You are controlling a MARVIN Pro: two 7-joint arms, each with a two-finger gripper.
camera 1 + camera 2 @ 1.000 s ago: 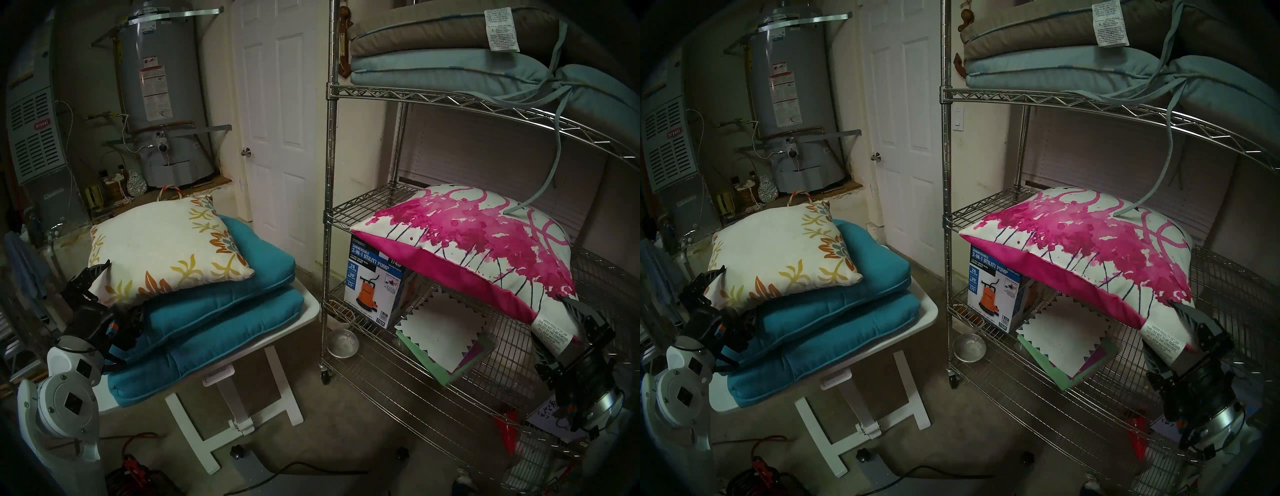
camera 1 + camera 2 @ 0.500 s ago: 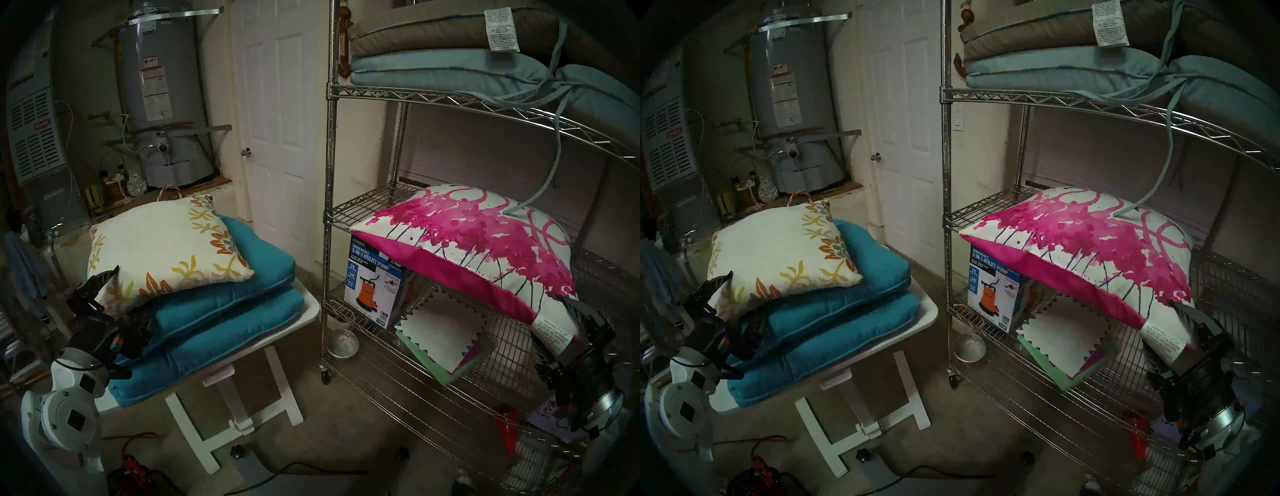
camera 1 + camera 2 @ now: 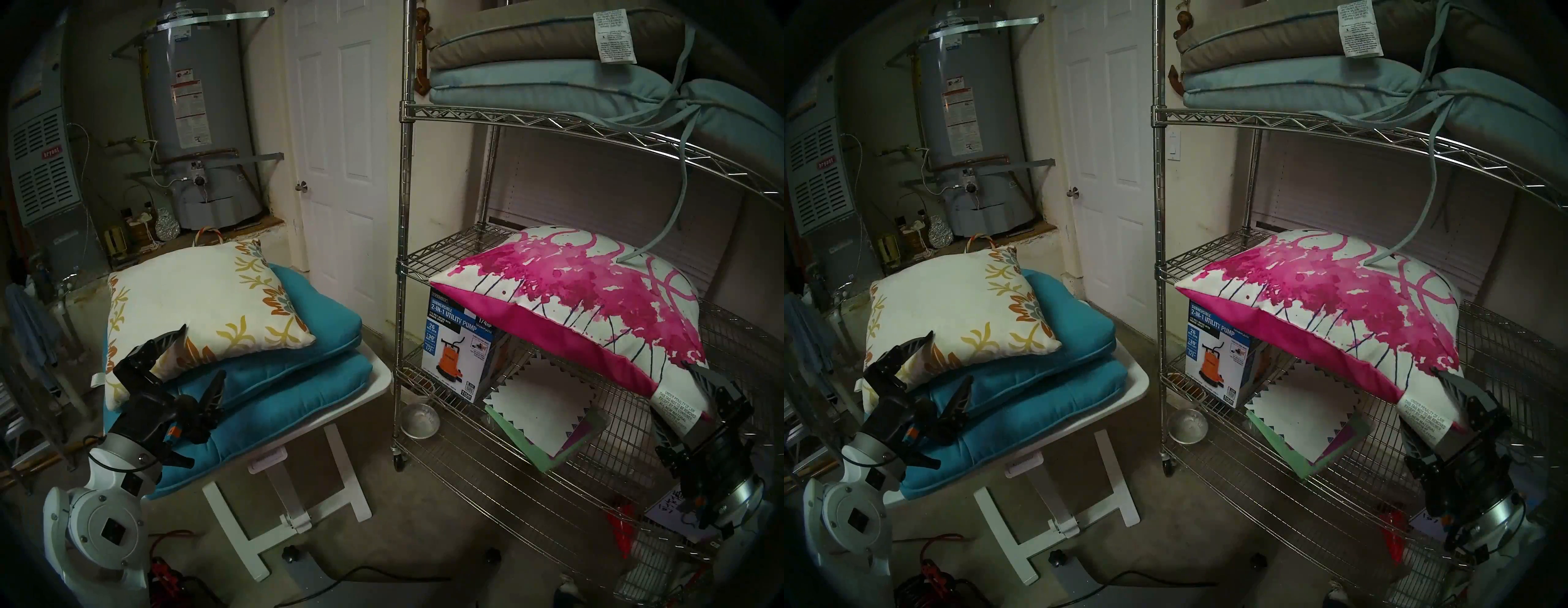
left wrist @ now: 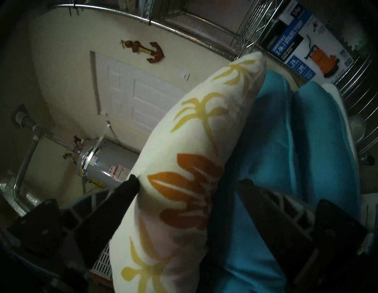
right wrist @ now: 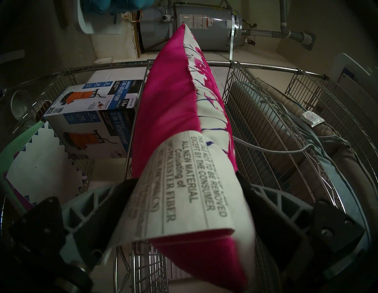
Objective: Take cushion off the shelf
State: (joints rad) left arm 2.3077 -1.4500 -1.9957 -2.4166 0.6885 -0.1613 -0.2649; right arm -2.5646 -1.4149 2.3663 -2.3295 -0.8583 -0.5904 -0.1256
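While level, right gripper (image 3: 687, 397) wide astride pink cushion (image 3: 585, 297) | left gripper (image 3: 199, 354) wide

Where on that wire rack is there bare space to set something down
Middle tier: bare grid left of the pink pillow, by the front post. Top tier crowded with stacked seat cushions. Lower tier holds the pump box and papers.

Dim utility rm: water heater (image 3: 199, 110), white door (image 3: 339, 148), concrete floor (image 3: 445, 530).
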